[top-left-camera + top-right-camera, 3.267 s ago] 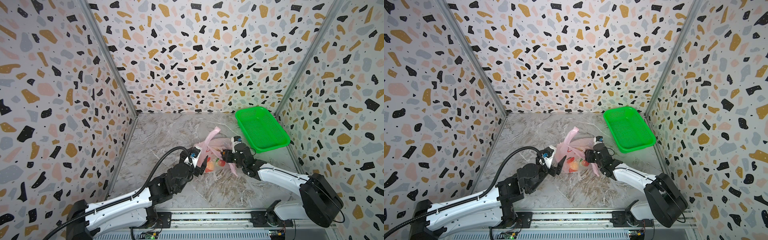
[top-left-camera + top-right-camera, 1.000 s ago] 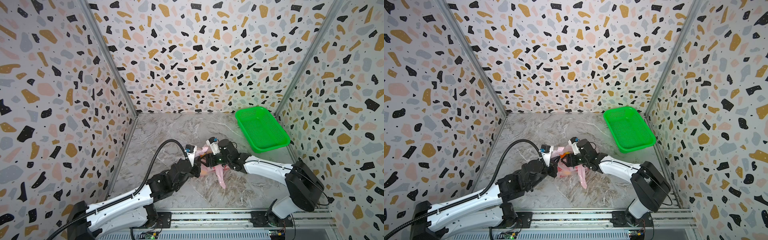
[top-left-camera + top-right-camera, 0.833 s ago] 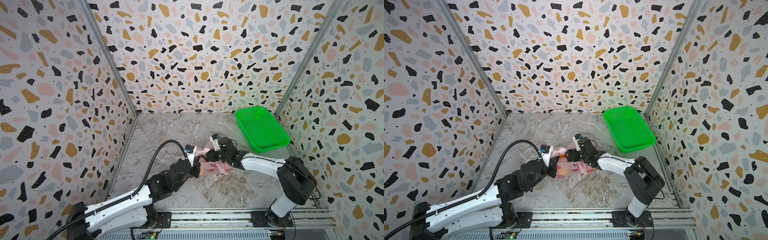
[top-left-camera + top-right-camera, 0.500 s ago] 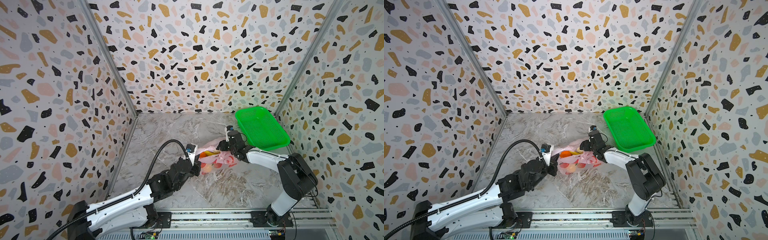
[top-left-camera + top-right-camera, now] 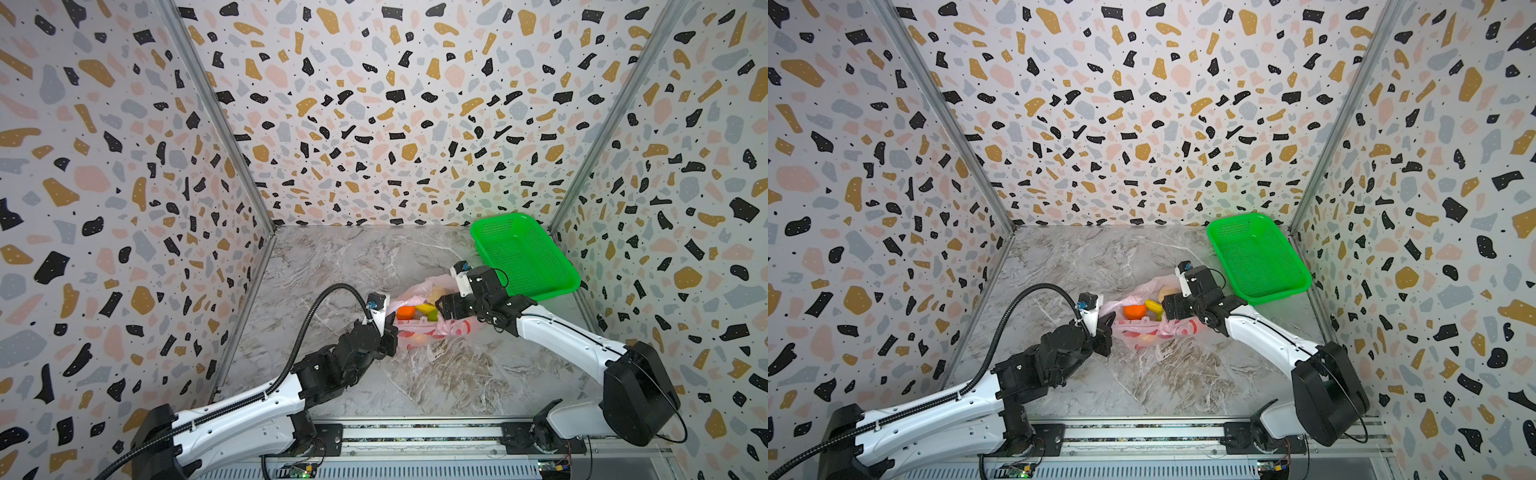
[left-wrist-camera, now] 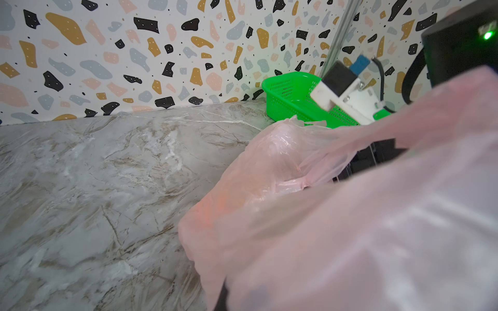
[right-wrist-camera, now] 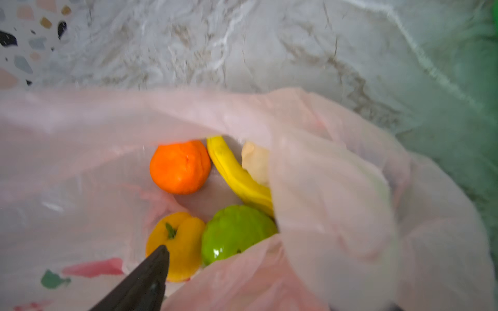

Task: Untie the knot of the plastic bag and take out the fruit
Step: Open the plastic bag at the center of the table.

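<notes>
In both top views the thin translucent pink plastic bag (image 5: 432,320) lies at mid-frame on the grey marbled tabletop (image 5: 332,266), mouth gaping upward, no knot left to see. The left gripper (image 5: 390,330) sits at the bag's left edge, clamped tight on a fold of the film, while the right gripper (image 5: 1173,309) hangs over the mouth's right side, jaws spread and holding nothing, so the right arm looks nearer the fruit. The green perforated plastic basket (image 5: 1258,257) stands upper right, just beyond that arm. In the left wrist view pink film fills the lower right, hiding the jaws. In the right wrist view one dark fingertip (image 7: 151,272) points from the bottom left toward the yellow round fruit (image 7: 176,242); the green bumpy fruit (image 7: 237,233) lies beside it, the orange round fruit (image 7: 180,167) above, and the yellow banana (image 7: 237,177) runs diagonally from upper centre down to the right.
</notes>
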You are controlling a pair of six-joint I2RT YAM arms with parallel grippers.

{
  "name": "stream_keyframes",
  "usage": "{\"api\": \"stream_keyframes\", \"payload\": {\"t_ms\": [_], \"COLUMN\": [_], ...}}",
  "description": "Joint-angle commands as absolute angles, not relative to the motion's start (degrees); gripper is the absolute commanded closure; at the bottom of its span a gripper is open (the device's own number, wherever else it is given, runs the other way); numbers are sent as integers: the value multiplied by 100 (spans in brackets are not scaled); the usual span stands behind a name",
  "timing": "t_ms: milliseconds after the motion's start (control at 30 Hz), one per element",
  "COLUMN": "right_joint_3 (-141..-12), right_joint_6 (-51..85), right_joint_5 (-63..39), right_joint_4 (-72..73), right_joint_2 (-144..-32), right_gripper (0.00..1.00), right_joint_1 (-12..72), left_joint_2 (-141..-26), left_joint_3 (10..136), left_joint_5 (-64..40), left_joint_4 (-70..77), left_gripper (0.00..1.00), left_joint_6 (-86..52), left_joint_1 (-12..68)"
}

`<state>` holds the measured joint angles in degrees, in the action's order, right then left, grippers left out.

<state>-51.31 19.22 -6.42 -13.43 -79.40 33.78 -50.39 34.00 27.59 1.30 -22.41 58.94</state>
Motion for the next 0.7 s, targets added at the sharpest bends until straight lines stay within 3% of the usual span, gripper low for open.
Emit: {"api": "stream_keyframes", "payload": {"t_ms": [0, 233, 433, 567, 667], "right_joint_3": [-4961, -5253, -6277, -6380, -6359], "right_joint_6": [1885, 2210, 2024, 1936, 1950], "right_joint_5": [-705, -493, -1752, -2175, -2254], "right_joint_4": [-2434, -2749, -2741, -2610, -2551], "right_joint_2": [-7720, -6992, -7406, -7980, -8183], "right_gripper": [12, 17, 23, 40, 45], "right_joint_1": [3419, 3801, 3837, 3939, 3979], "left_joint_2": [-4871, -4709, -4687, -4567, -4543], "left_joint_3": [3358, 3193, 3097, 3032, 3082], "left_joint_5": [2852, 2638, 2384, 2511, 2698], "left_joint_4": [258, 360, 377, 430, 448], "left_gripper": [100, 100, 100, 100, 100], "left_joint_6": [-2408, -2314, -2329, -2305, -2285], "left_joint_1": [5906, 5899, 5907, 5906, 5906]}}
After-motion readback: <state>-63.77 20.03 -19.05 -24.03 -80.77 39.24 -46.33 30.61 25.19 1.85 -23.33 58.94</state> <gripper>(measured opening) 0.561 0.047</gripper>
